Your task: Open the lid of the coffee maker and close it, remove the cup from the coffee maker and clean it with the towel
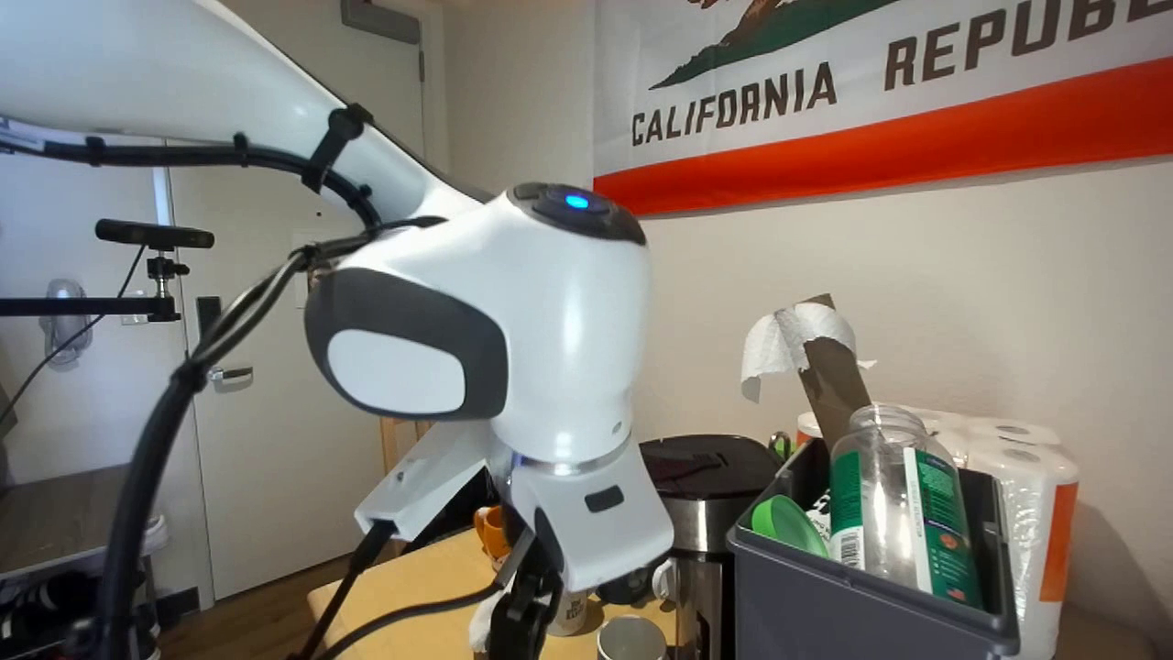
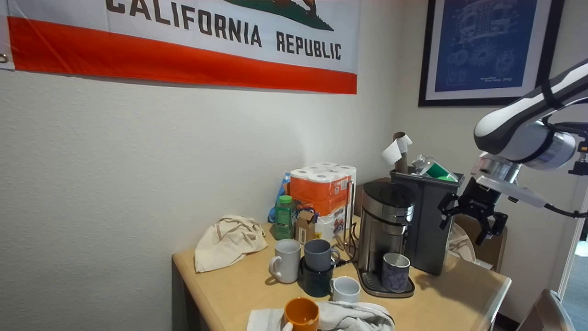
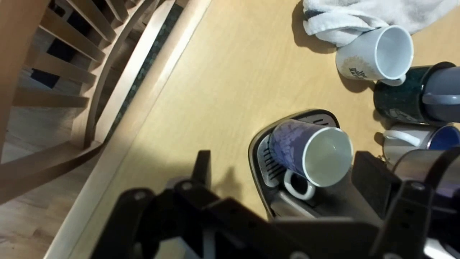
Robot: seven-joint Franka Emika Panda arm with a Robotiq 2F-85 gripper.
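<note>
The gripper is hanging above the table with its fingers standing wide apart, while the purple mug is standing upright on the tray of the coffee maker (its lid is lying flat on top) and the towel is lying rumpled beside a small white mug.

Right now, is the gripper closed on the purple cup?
No: in an exterior view, the open gripper hangs clear of the purple cup, which stands on the drip tray.
</note>
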